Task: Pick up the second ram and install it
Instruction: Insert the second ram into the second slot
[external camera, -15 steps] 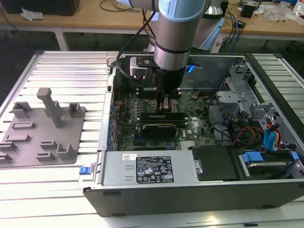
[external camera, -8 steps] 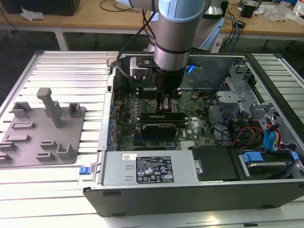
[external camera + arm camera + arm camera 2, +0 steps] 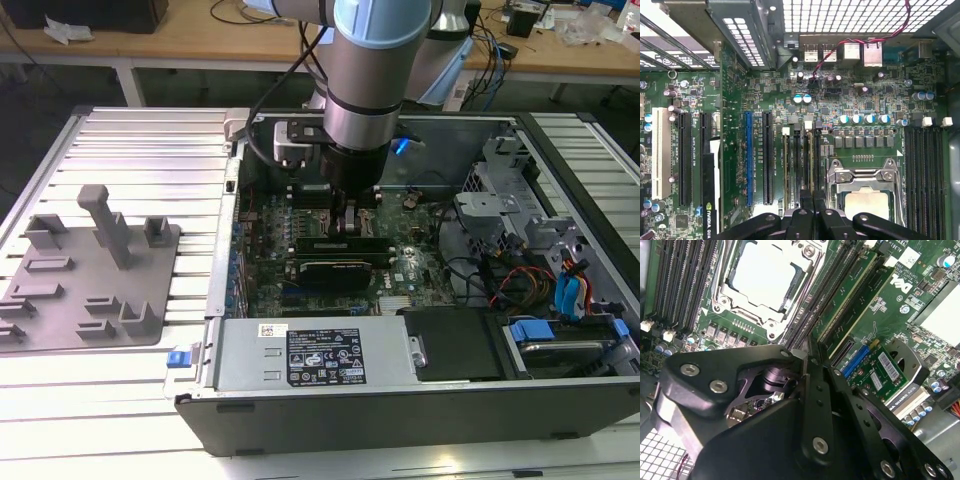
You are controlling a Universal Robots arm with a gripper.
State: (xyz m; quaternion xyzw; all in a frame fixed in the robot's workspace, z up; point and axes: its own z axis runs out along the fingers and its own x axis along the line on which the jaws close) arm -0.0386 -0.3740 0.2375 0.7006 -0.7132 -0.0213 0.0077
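In the exterior view my gripper (image 3: 345,222) reaches down into the open computer case, onto the motherboard just above a black card (image 3: 340,268). In both wrist views its black fingers are shut together, with nothing visible between them. The gripper's tips (image 3: 806,356) rest at the end of the memory slots beside the CPU socket (image 3: 762,275). The second ram (image 3: 845,297), a long green stick, stands seated in a slot next to another green stick (image 3: 869,296), a little to the side of my fingertips. In the first wrist view my gripper (image 3: 813,200) sits over the slots beside the socket (image 3: 865,200).
A grey holder plate (image 3: 90,280) with upright blocks lies on the slatted table at the exterior view's left. The case holds a power supply (image 3: 310,358) at the front and drive cages with cables (image 3: 545,260) at the exterior view's right. Expansion slots (image 3: 748,160) run beside the memory slots.
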